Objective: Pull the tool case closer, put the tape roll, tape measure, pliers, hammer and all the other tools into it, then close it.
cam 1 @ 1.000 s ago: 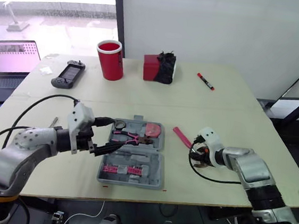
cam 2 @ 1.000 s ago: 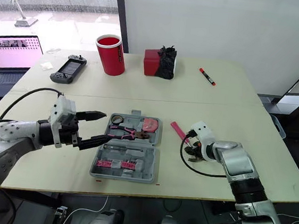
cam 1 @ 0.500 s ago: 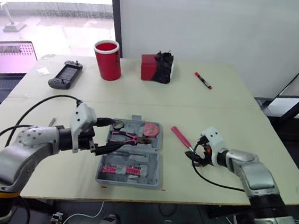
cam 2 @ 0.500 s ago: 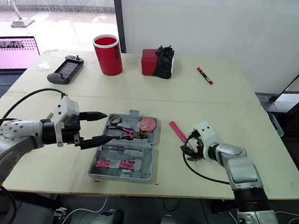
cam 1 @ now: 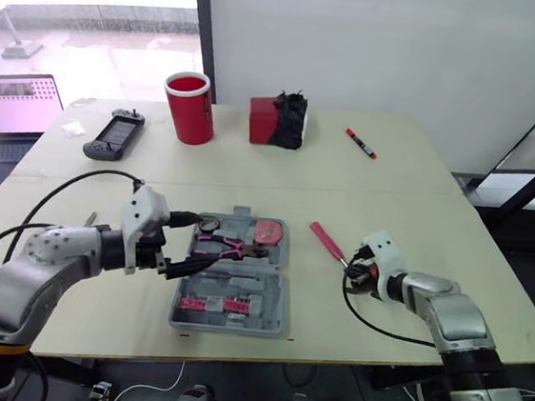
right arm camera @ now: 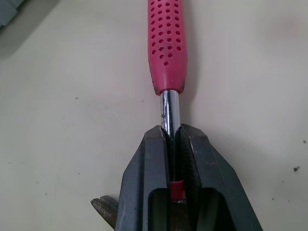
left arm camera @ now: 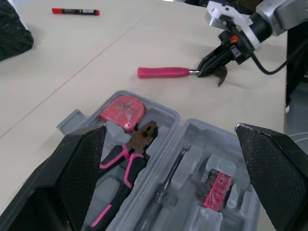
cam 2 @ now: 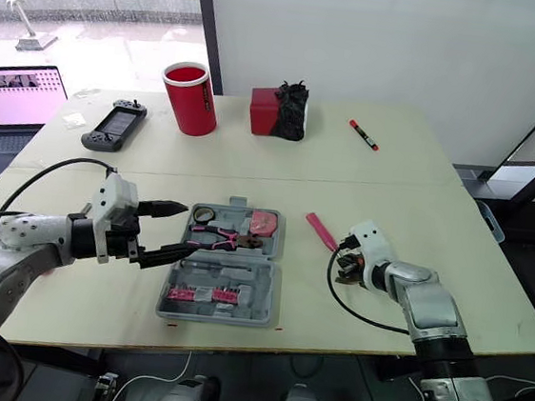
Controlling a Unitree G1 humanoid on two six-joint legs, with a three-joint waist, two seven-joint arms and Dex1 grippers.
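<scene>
Right gripper (cam 1: 356,271) clamps hammer (cam 1: 325,239) on table (cam 1: 392,195); tool case (cam 1: 233,297) open.
Head view: hammer at case's 2 o'clock, left gripper (cam 1: 204,243) at its 9 o'clock. Left wrist: fingers released, spread wide over pliers (left arm camera: 126,163) and tape measure (left arm camera: 122,108) in case. Right wrist: fingers clenched on hammer's steel shaft.

My left gripper (cam 1: 203,241) hangs left of centre, elbow bent, fingers spread wide. My right gripper (cam 1: 356,273), right of centre, pinches the hammer (cam 1: 325,241) shaft.
</scene>
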